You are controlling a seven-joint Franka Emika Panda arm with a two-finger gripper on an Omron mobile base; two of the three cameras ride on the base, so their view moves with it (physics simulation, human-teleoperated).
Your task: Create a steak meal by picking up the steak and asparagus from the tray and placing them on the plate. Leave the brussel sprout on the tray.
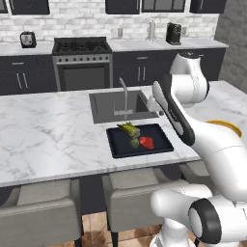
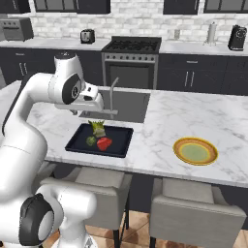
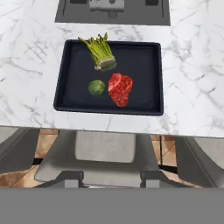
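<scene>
The black tray (image 3: pixel 144 65) lies on the marble counter just in front of the sink. On it are the red steak (image 3: pixel 120 89), the dark-green brussel sprout (image 3: pixel 96 88) to its left, and the asparagus (image 3: pixel 100 52) bundle behind them. The base views show the same steak (image 2: pixel 104 143), sprout (image 2: pixel 91 141) and asparagus (image 2: pixel 98 128). The orange-rimmed plate (image 2: pixel 195 151) sits bare on the counter well to the tray's right. My gripper (image 2: pixel 93 103) hovers high above the tray, looking down on it, shut and holding nothing.
A sink (image 2: pixel 127 105) with a tall faucet (image 2: pixel 112 92) sits behind the tray. Grey stools (image 2: pixel 92 191) stand under the counter's near edge. Bare marble lies between tray and plate. My arm's elbow (image 1: pixel 181 118) partly hides the plate (image 1: pixel 230 125) in the left base view.
</scene>
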